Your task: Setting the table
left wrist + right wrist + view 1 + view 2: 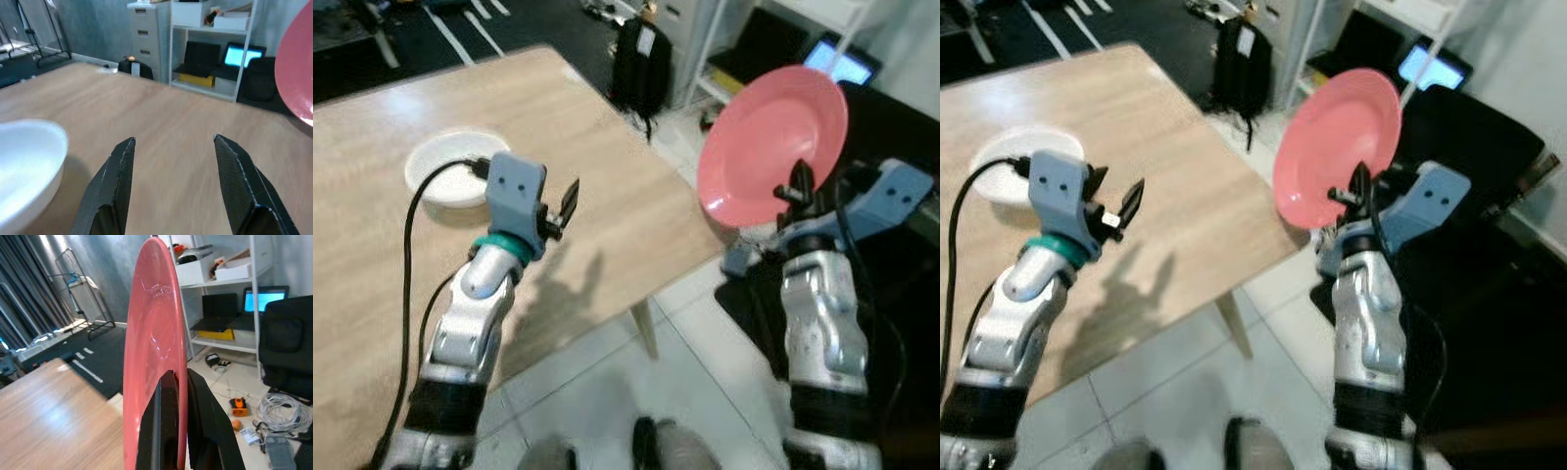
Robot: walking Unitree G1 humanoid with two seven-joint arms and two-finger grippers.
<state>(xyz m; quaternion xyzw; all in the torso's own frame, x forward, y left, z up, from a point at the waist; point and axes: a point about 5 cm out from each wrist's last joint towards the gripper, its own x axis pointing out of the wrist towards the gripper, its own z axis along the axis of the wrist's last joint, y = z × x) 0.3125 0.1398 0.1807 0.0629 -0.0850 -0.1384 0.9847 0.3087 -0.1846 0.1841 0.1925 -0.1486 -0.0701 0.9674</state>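
A pink plate [771, 142] is held upright on edge off the right side of the wooden table [607, 196]. My right gripper [797, 186] is shut on the pink plate's lower rim, one black finger on each face [168, 421]. A white bowl [455, 166] sits on the table at the far left. My left gripper [563, 208] hovers open over the table just right of the bowl, nothing between its fingers [115, 181]. The pink plate's edge [293, 63] shows in the left wrist view too.
A black backpack [641, 64] stands on the floor beyond the table's far corner. White shelves with a laptop [842, 61] are at the back right. A black chair [1474, 166] stands close on my right. Tiled floor lies under the table's near corner.
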